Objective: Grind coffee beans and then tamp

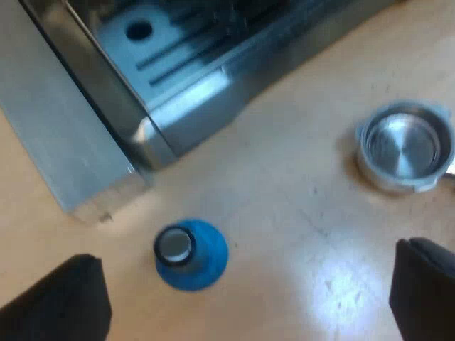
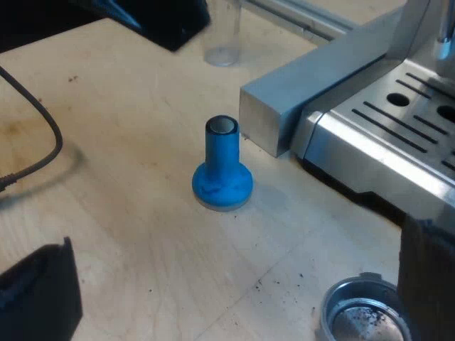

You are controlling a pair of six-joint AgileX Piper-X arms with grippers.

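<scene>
The blue tamper [image 1: 190, 254] stands upright on the wooden table, its metal top facing up, just off the corner of the espresso machine [image 1: 185, 78]. My left gripper [image 1: 249, 291] hovers above it, open, with the tamper lying between the two black fingers and nearer one of them. The metal holder's basket [image 1: 407, 145] lies on the table nearby, open side up. In the right wrist view the tamper [image 2: 222, 167] stands ahead of my open right gripper [image 2: 238, 277], and the holder's basket [image 2: 362, 316], with dark grounds in it, sits close to one finger. The holder's handle is hidden.
An aluminium rail [image 2: 313, 85] lies along the machine's drip tray [image 2: 398, 121], its end close to the tamper. A measuring glass [image 2: 224, 35] stands beyond the tamper, next to a dark shape [image 2: 142, 18]. A few coffee specks dot the table near the basket.
</scene>
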